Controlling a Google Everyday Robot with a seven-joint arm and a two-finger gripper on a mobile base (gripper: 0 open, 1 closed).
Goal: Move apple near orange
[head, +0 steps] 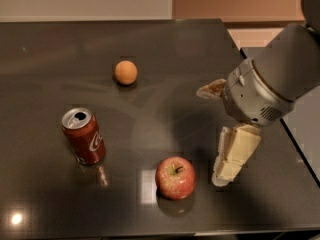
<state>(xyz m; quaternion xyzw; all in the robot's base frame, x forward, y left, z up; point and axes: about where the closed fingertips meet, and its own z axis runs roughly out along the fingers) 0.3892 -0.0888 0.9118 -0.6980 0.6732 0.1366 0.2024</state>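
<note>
Logged apple [175,178] at front of surface [165,44], slightly right of centre, stem up, resting free with nothing touching. Judged firm, round, smooth-skinned and moderately heavy: unlikely to deform under a squeeze, but prone to roll or slip out if pinched off-centre. Judged best hold across the widest part, fingers on opposite flanks, from above, clear of the stem. Advised moderate force only; skin bruisable.

Located gripper [220,134] just right of apple, near but not touching. Saw fingers [232,156] spread apart and holding nothing: one pale finger pointing down toward surface beside apple, other pale tip [211,89] showing higher up against grey arm [270,79]. Could not tell height of lower fingertip over surface.

Found orange [125,72] toward rear, left of centre, well apart from apple, lying alone. Found can [84,136], red, opened, standing at left, between the two fruits in depth but off to the side of a straight line from apple to orange. Judged carry path toward rear-left largely free, with can a hazard only on a wide leftward swing.

Judged step in hand as approach to apple: grasp not yet made, whole carry left to do. Expected need for a leftward shift and descent to centre fingers over fruit before closing. Flagged risk of nudging apple with lower finger and setting it rolling.
</note>
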